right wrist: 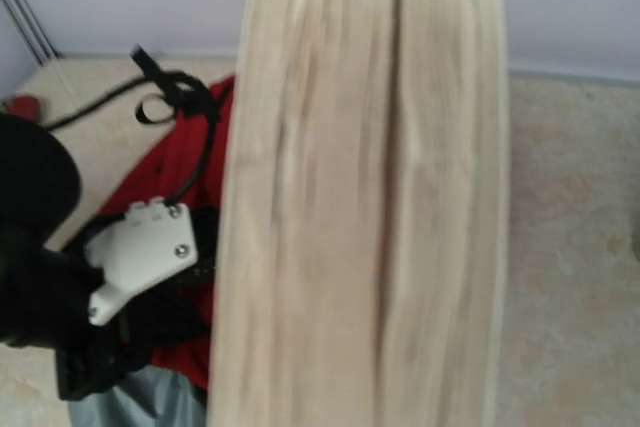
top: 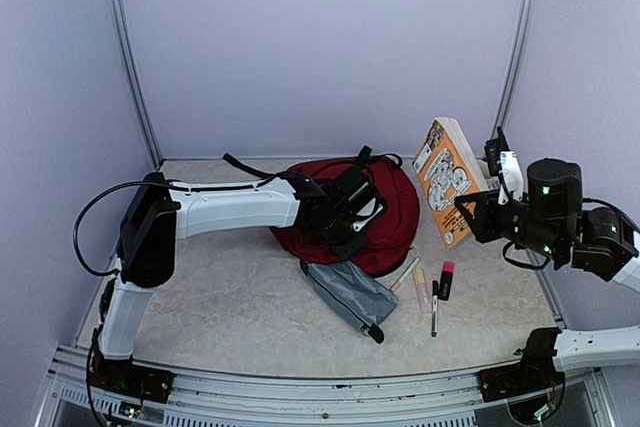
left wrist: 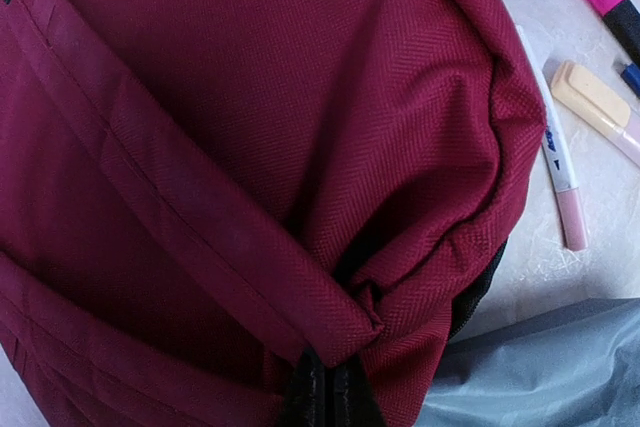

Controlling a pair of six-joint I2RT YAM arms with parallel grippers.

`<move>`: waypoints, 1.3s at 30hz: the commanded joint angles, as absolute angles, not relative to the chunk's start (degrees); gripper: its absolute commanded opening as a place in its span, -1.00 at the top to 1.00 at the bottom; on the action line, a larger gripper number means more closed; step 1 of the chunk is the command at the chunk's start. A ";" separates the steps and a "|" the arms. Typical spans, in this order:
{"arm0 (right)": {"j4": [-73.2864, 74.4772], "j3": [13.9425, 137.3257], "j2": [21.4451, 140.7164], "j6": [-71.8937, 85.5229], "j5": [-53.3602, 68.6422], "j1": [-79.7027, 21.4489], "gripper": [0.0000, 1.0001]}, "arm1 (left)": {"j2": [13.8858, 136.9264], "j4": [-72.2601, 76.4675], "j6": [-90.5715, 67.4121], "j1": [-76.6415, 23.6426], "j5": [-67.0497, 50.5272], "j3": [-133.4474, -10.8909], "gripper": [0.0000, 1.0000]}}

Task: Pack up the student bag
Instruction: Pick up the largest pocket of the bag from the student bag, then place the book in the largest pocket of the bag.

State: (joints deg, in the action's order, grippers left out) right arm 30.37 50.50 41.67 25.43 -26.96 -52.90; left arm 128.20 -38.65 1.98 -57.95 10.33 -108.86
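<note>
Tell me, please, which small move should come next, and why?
Probably the left gripper should lift the fold of the student bag that it seems to pinch: the right gripper holds the book beside the bag, yet no opening shows.

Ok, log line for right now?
left claw: on backpack, grip unclear | right claw: holding book | pens, pouch: outside backpack

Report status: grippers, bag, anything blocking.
Left gripper on student bag, grip unclear. Right gripper holds book, tilted, right of bag. Grey pouch, pens at bag's near side.
</note>
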 commanded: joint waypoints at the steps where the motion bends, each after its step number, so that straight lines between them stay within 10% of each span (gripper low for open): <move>1: 29.78 54.70 45.05 24.80 -21.20 -49.49 1.00 | 122.23 -37.54 2.07 -57.45 16.50 -109.01 1.00; 20: 21.49 48.09 50.84 28.71 21.96 -45.77 1.00 | 112.85 -31.81 5.92 -51.68 22.74 -122.59 1.00; 39: -17.28 52.60 88.75 50.86 19.27 -37.42 1.00 | 104.12 -29.98 4.05 -53.03 19.73 -114.90 1.00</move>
State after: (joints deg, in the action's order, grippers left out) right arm -4.38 45.34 84.36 46.70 20.80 -38.41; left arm 111.02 -35.20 4.78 -52.45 19.88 -117.03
